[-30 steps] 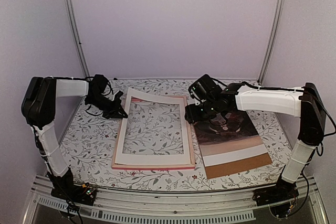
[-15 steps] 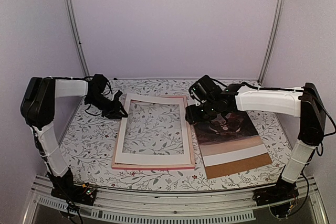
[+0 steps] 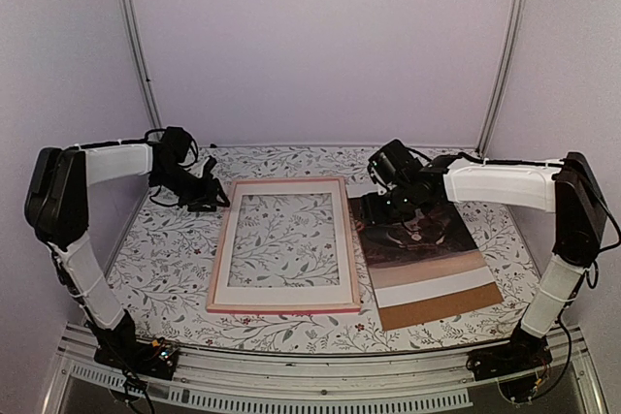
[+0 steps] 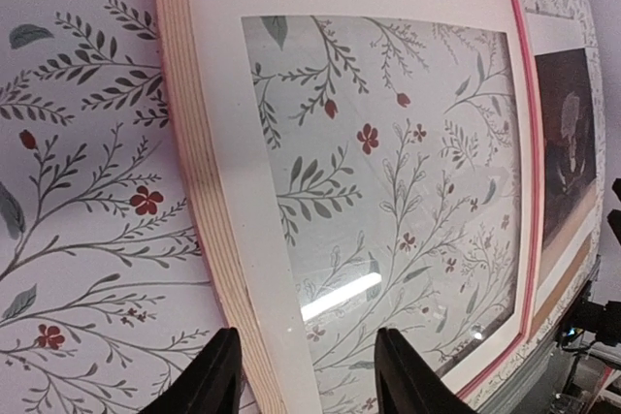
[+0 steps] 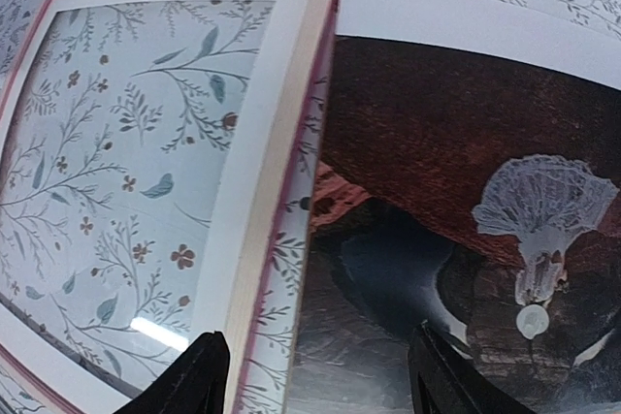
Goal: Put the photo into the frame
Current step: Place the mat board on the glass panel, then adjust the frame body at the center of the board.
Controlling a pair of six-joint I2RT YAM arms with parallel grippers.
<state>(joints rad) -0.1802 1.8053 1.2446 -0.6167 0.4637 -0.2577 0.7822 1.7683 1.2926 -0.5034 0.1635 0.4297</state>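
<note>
The frame (image 3: pixel 281 309), thin pink border, lies flat mid-table with a white mat (image 3: pixel 233 249) resting in it. To its right lies the photo (image 3: pixel 417 239), a dark canyon scene, on top of a brown backing board (image 3: pixel 441 307). My left gripper (image 3: pixel 208 201) is open just off the frame's far left corner. In the left wrist view the left gripper (image 4: pixel 309 375) straddles the frame's edge (image 4: pixel 184 123) from above, holding nothing. My right gripper (image 3: pixel 381 207) hovers open over the photo's far left part. In the right wrist view the right gripper (image 5: pixel 320 380) hangs above the photo (image 5: pixel 417 123), beside the frame (image 5: pixel 281 162).
A floral cloth (image 3: pixel 165 259) covers the table. The booth's walls and two metal posts (image 3: pixel 136 46) close it in at the back and sides. A metal rail (image 3: pixel 310 375) runs along the near edge, by the arm bases.
The mat's far left corner, held up by my left gripper a second ago, now lies flat in the frame. The left gripper has opened and drawn back; the right gripper shifted slightly right.
</note>
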